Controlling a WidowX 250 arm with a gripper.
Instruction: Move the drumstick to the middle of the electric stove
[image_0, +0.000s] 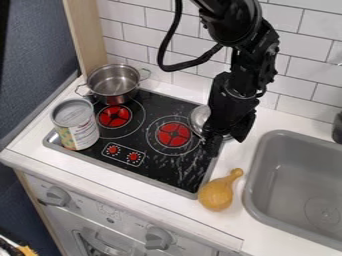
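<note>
The yellow drumstick (217, 194) is seen on the counter (144, 201), between the near right corner of the stove (160, 162) and the sink (300, 162), its thick end pointed near and its narrow end far and right. It is best gripped across the thick part, close to the neck, with the fingers set on either side; held by the knob alone, it could swing. The gripper (227, 141) is placed beyond it, over the stove's far right side, fingers spread and nothing seen held. The silver lid by the gripper need not be cleared first. After a straight lift above the stove's raised rim, the drumstick should be lowered gently between the two burners, well short of the can (75, 125) and pot (113, 85), and released once settled, since its round body may roll.
</note>
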